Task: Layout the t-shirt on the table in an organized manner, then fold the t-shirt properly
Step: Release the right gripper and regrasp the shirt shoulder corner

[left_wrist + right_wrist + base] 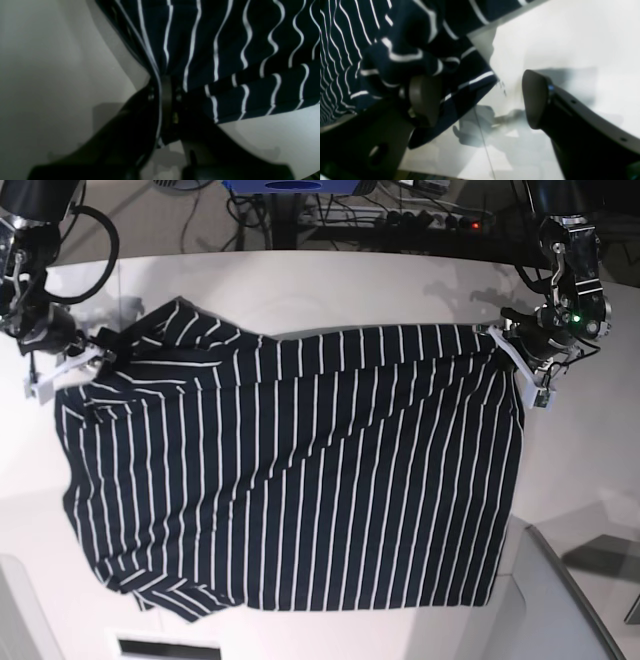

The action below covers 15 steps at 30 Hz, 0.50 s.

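The dark navy, white-striped short-sleeved cloth t-shirt (290,470) lies spread over the middle of the large smooth white table (350,290), opened out to nearly its whole width, its stripes running mostly straight. I judge the laying-out far along but not finished: the sleeve area at the shirt's corner nearest my right arm is bunched and rumpled, and the lower corner on that same side is turned over on itself. No fold of the shirt is made yet, so the whole folding half of the task remains. My left gripper (166,95) is clamped shut on the shirt's edge, at the far corner on the base view's right, the cloth pinched between the two dark fingers. My right gripper (480,100) stands with its jaws apart at the opposite far corner; one finger (423,98) lies under or against the crumpled sleeve cloth and the other (535,100) is out over bare table, clear of the shirt, so I take it that this side holds nothing firmly. What is left, as I see it: smooth that rumpled sleeve and the flipped corner, then fold.
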Tool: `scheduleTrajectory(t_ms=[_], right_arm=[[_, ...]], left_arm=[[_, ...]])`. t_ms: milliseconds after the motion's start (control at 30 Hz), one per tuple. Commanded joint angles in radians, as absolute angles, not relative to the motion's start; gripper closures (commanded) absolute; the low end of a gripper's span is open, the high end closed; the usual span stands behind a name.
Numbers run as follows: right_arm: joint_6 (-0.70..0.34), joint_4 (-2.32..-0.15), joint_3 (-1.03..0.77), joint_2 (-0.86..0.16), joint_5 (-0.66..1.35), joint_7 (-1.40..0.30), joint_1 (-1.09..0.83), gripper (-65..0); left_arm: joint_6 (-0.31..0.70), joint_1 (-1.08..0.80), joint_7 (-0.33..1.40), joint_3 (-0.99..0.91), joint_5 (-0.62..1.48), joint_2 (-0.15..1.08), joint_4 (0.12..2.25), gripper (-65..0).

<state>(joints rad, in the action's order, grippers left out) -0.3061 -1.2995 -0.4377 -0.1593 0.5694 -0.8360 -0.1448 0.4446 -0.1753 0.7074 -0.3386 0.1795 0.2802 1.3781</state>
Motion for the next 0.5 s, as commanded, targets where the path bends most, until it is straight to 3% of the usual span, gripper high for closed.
scheduleTrajectory(t_ms=[0,100,267,467], right_arm=[[-0.312,-1.307,-0.438,-0.165,0.575,-0.849,-0.142,-40.5],[-0.378,-1.307,-0.438,-0.165,0.575,-0.855,-0.142,-32.6],[-0.407,-1.302,-0.438,-0.165,0.570,-0.852,-0.142,-25.2],[-0.409,-1.300,-0.440,-0.165,0.570,-0.846,-0.140,-3.3]], left_arm=[[0.443,-0.166,0.696,-0.341,0.182,0.294,1.392,0.0],[0.443,-0.166,0.696,-0.340,0.182,0.292,1.392,0.0],[0.443,-0.165,0.696,-0.338,0.182,0.292,1.392,0.0],[0.443,-0.166,0.696,-0.338,0.182,0.292,1.392,0.0]])
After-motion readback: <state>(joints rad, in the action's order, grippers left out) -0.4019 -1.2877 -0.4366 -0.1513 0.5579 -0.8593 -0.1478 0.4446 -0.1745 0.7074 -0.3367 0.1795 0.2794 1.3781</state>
